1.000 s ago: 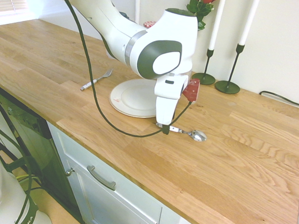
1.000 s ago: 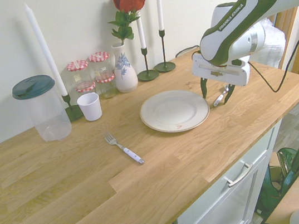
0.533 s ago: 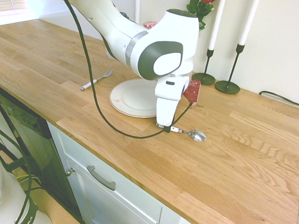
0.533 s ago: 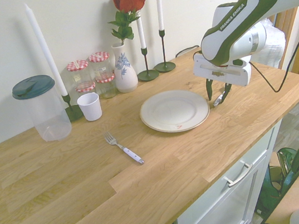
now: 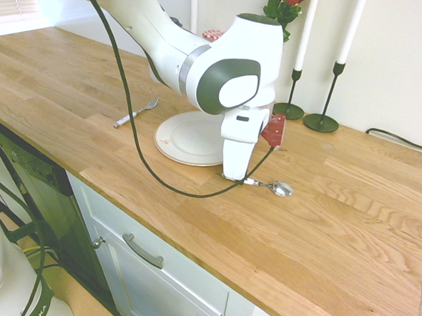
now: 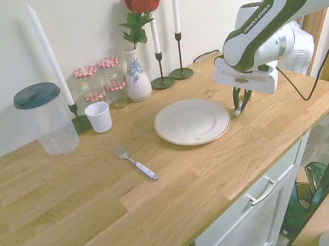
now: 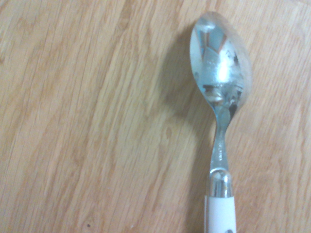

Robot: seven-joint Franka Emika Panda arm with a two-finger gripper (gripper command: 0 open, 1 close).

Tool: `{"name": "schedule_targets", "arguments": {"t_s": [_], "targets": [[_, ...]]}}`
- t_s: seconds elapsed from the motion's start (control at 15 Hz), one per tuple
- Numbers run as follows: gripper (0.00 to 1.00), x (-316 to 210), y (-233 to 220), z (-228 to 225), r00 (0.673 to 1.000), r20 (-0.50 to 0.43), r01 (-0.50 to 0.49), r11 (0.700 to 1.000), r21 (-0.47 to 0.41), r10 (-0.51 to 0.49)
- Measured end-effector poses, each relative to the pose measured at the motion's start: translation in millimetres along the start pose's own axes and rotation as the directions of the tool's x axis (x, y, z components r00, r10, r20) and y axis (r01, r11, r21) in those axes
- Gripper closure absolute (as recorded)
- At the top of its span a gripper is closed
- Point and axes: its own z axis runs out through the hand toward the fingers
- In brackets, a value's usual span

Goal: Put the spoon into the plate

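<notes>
The spoon (image 5: 272,186) lies on the wooden countertop (image 5: 335,230) just beside the plate (image 5: 191,137), on the side away from the fork (image 5: 136,112), with its shiny bowl pointing away from the plate; the wrist view shows the bowl (image 7: 219,60) face up, the metal neck and the start of the white handle. The gripper (image 6: 239,107) points straight down over the handle end, its fingers drawn together on the spoon's handle, the spoon resting at counter level. The plate sits near the middle of the countertop, bare apart from a small reddish mark near its rim, and nothing stands between it and the spoon. Beyond the spoon, away from the plate, the wood runs open to the counter's end, and the front edge above the white drawer (image 5: 162,270) is close by. The surface is light oak in long staves, set against a pale wall. Behind the plate along the wall stand two dark candlesticks (image 6: 172,76) with white candles, a white vase (image 6: 136,76) painted in blue holding a red rose (image 6: 141,1), jars with red-checked lids (image 6: 99,78), a white cup (image 6: 98,117), another tall white candle (image 6: 50,56), and a clear container with a dark green lid (image 6: 45,118). The fork lies on the far side of the plate from the spoon, well apart from it.
</notes>
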Motion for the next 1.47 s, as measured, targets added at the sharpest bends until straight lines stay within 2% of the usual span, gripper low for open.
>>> {"name": "schedule_targets", "arguments": {"t_s": [0.27, 0.47, 0.6, 0.8, 1.0, 1.13, 1.27, 1.47], "targets": [[1.00, -4, -1, -13, 0.999, 0.004, 0.034, 0.999, 0.030, -0.034], [1.00, -13, 1, -47, 0.990, 0.005, 0.140, 0.986, 0.092, -0.141], [1.00, -27, 7, -71, 0.967, -0.005, 0.254, 0.960, 0.117, -0.255], [1.00, -70, 25, -83, 0.901, 0.001, 0.431, 0.897, 0.103, -0.433], [1.00, -121, 51, -93, 0.800, -0.007, 0.598, 0.797, 0.087, -0.600], [1.00, -141, 65, -97, 0.715, -0.017, 0.697, 0.712, 0.085, -0.699], [1.00, -155, 73, -97, 0.620, -0.024, 0.783, 0.616, 0.082, -0.784], [1.00, -173, 82, -89, 0.459, -0.030, 0.887, 0.456, 0.070, -0.888]]}}
